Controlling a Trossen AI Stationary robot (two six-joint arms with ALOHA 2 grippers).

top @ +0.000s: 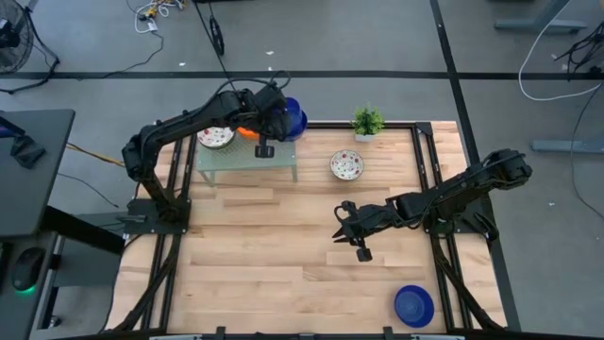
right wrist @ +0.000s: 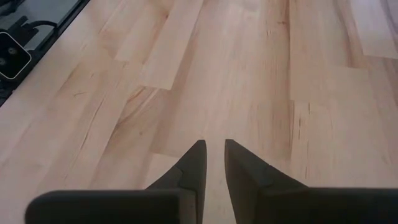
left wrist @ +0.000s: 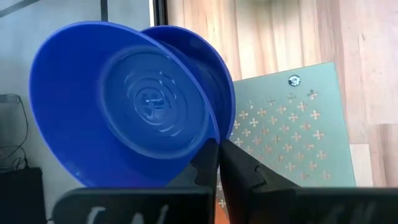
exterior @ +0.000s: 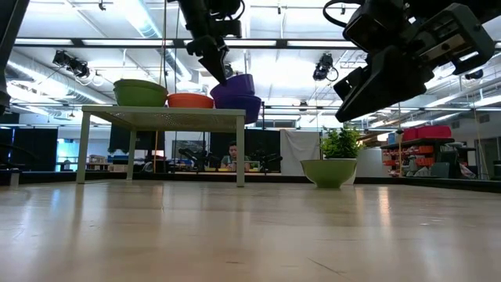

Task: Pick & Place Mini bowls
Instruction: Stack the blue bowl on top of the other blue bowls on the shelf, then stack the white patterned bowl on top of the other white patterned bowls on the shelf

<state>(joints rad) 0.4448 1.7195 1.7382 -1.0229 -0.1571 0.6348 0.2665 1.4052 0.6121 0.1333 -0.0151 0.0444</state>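
Over the small raised green stand [top: 247, 162] at the back of the wooden surface [top: 283, 255], left gripper [top: 274, 121] has its fingers [left wrist: 239, 177] pinched shut on the rim of one blue bowl [top: 293, 118], held tilted, over another blue bowl resting on the stand's right end. In the low view the lower blue bowl sits just beside the orange bowl, the held one a bit above. Also on the stand sit that orange bowl and a red-speckled white bowl [top: 216, 138]. Another speckled bowl [top: 346, 165] rests on the surface near the potted plant [top: 367, 122]; a single blue bowl [top: 413, 305] lies well apart at the front right.

Right gripper [top: 345, 227] hovers mid-surface, fingers nearly together with a slim gap, holding nothing.

Step looks like placing: blue bowl carried to the blue one on the stand, not yet let go. Next move likely calls for levelling the held bowl, lowering into the blue bowl below it, then releasing. Rim pinch on a tilted bowl could slip.
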